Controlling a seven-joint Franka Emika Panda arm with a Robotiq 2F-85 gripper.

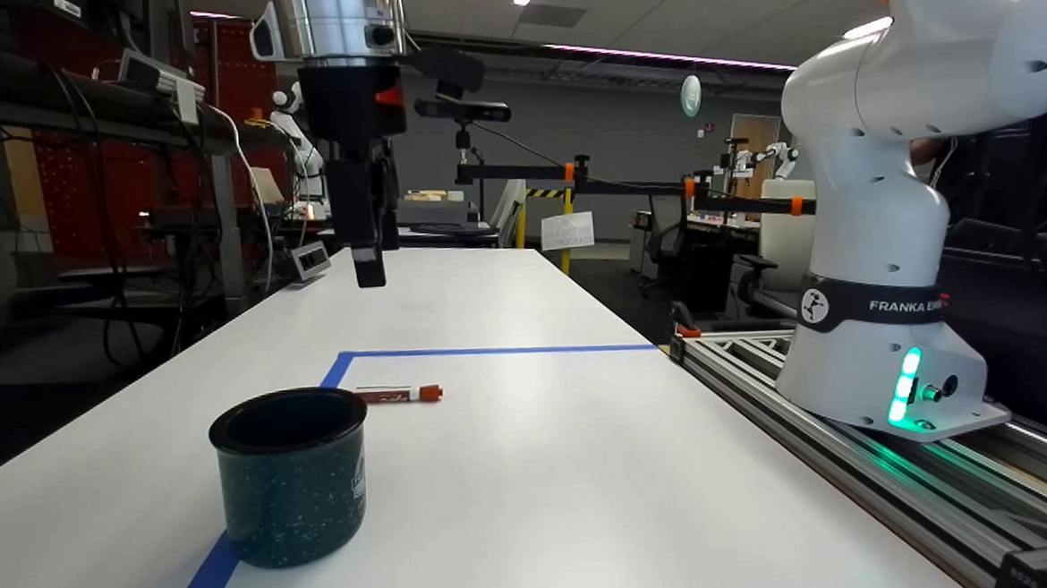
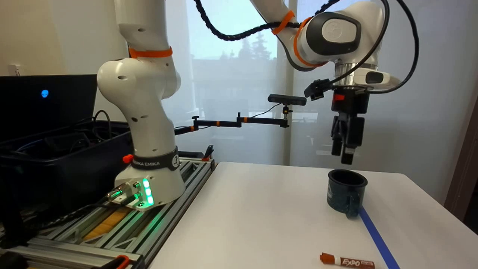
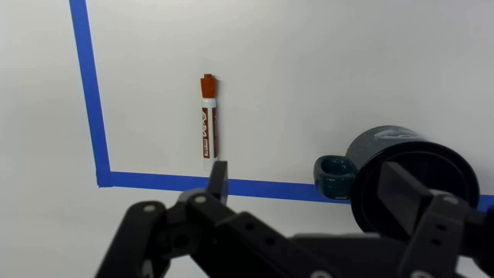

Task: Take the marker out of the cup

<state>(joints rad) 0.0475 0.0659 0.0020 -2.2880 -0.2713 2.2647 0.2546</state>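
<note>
A white table (image 1: 543, 490) fills most of the foreground, crossed by blue tape (image 3: 154, 181) that probably marks off a work area. Nearest, in an exterior view, a dark teal cup (image 1: 294, 494) stands upright over the tape, mouth up, as it must to hold a pen. Beyond it the marker (image 3: 208, 123) lies flat on the table, outside the cup and well apart from it, near the tape's corner. As things lie, the taking-out looks done. On its side the marker should rest steadily, though a nudge might roll it. Higher up hangs the gripper (image 3: 307, 177), pointing straight down, touching neither. Its fingers (image 3: 401, 197) are spread wide with nothing between them, which fits a tool with nothing to carry; the height presumably keeps them clear of the cup's rim. The arm (image 2: 143, 101) rises from its base (image 2: 170, 183), reaches out over the table and bends down at the wrist.
</note>
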